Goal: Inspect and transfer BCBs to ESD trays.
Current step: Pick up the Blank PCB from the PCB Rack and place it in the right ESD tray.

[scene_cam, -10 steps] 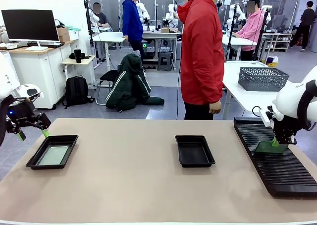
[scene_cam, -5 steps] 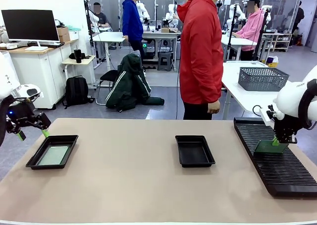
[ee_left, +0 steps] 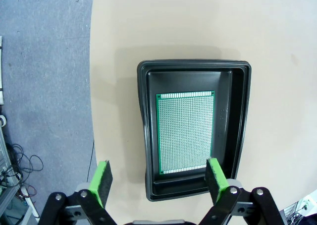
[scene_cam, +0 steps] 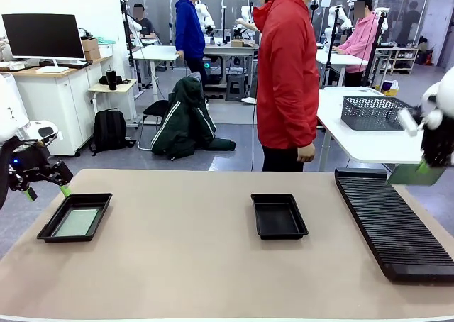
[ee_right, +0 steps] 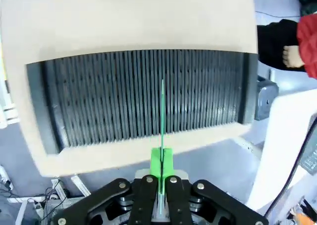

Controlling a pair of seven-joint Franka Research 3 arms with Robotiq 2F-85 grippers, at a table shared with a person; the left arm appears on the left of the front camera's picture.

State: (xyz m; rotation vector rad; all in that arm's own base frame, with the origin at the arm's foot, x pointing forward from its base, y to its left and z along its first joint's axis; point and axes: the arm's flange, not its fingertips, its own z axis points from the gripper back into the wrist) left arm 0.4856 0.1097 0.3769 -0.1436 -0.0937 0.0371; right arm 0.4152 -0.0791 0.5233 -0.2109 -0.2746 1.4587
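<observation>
Carrying the BCB (scene_cam: 413, 175) over to the empty ESD tray (scene_cam: 278, 220) looks to us like the step in hand. To do it well, we should keep the board steady by its edge, turn it for a look at both faces, then tip it flat and lower it inside the rim before the pads part. Our right end effector (scene_cam: 424, 168) is clamped on that board, which juts edge-on straight ahead of it, clear above the ribbed rack (ee_right: 148, 96). The empty tray sits well off to that end effector's left, down on the tabletop (scene_cam: 177, 265). The right arm is raised high at the tabletop's right side, with the board slanting just beneath the wrist. Our left end effector (ee_left: 158, 178) hovers pointing down, fingers spread wide and holding nothing. Directly below it is the other ESD tray (ee_left: 243, 136), where a second BCB (ee_left: 185, 131) lies flat on the floor.
</observation>
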